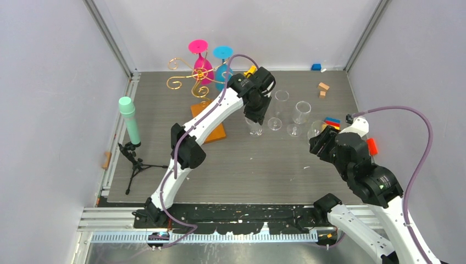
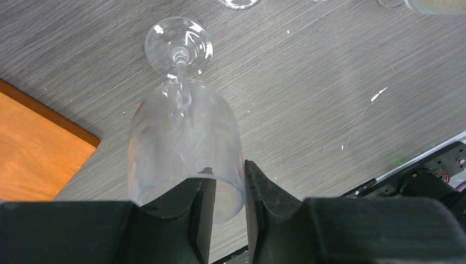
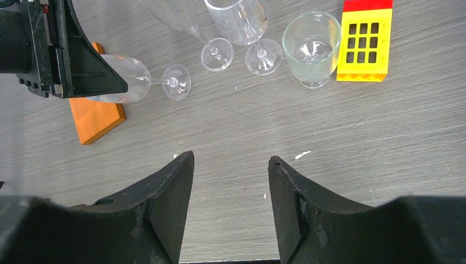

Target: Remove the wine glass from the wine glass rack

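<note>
Probably light, slick, brittle wine glass [image 2: 184, 137]; best pinched at stem. Left end effector [image 2: 229, 173] narrow astride rim, grip unclear.

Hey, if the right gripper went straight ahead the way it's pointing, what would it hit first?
Probably the bare table: the right gripper tilts downward, nothing between its open fingers. Clear stemmed glasses stand farther along; depth is unclear.

The wine glass [image 2: 184, 137] stands on the table [image 2: 329, 82] under the left gripper [image 2: 229, 176]. The rack base [image 2: 38, 148] lies to its left, a second glass [image 1: 281, 109] to its right.
</note>
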### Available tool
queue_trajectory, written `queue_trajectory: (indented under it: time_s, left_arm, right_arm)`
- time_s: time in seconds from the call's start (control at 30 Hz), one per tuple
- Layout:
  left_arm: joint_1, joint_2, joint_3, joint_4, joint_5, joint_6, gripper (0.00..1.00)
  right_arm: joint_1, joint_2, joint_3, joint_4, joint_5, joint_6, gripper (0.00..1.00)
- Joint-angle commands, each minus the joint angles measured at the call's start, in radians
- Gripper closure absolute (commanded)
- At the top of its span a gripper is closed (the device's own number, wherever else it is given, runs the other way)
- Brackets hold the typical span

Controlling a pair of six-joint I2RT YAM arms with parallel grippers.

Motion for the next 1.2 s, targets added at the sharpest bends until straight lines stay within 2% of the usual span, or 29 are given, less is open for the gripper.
queue_trajectory:
  time_s: [0.0,0.27,0.8,1.0,1.17]
  left_arm:
    - [0.018,0.003,0.035,0.044,0.021,-0.009,0.71]
    - [0.024,-0.009,0.029,0.126,0.057,-0.008,0.58]
    - [0.050,-0.048,0.021,0.259,0.079,-0.031,0.52]
    - [0.050,-0.148,-0.032,0.318,0.089,-0.010,0.36]
    - [0.050,-0.254,-0.108,0.397,0.119,0.009,0.26]
  right_arm:
    - [0.000,-0.001,-0.013,0.011,0.027,-0.022,0.42]
    - [0.001,0.018,-0.022,0.031,0.010,-0.008,0.42]
    - [0.001,0.037,-0.024,0.038,0.009,0.005,0.42]
    - [0.002,0.051,-0.013,0.055,-0.024,0.007,0.39]
    - [0.001,0.063,-0.002,0.074,-0.053,0.020,0.38]
